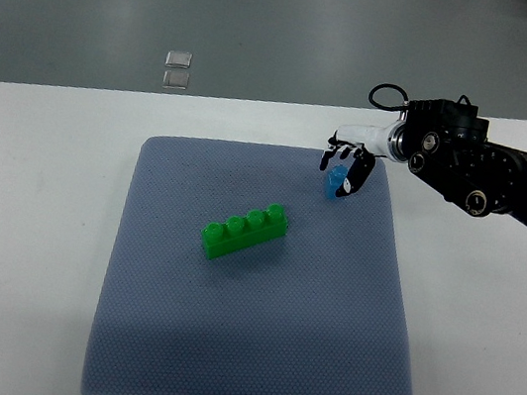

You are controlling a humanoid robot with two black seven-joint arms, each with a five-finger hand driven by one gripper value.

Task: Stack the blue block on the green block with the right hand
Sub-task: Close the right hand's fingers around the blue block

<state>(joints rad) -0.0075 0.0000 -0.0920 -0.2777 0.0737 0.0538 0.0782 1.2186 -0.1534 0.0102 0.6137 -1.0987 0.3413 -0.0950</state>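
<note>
Grasping step: green block (pixel 244 232) lies mid-mat (pixel 160 342), studs up, nothing on it. Up-right of it, my right hand (pixel 348 171) has fingers open around the blue block (pixel 334 181), near the mat's far edge. Next: close fingers, lift, travel down-left, align over studs, press on.

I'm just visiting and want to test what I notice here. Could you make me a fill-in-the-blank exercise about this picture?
1. The right robot hand has its open fingers at a small ___ block.
2. The green block has ___ studs on top.
3. The green block lies on a grey-blue ___ spread over the white table.
4. The robot arm comes in from the picture's ___ edge.

Missing words: blue; four; mat; right
</note>
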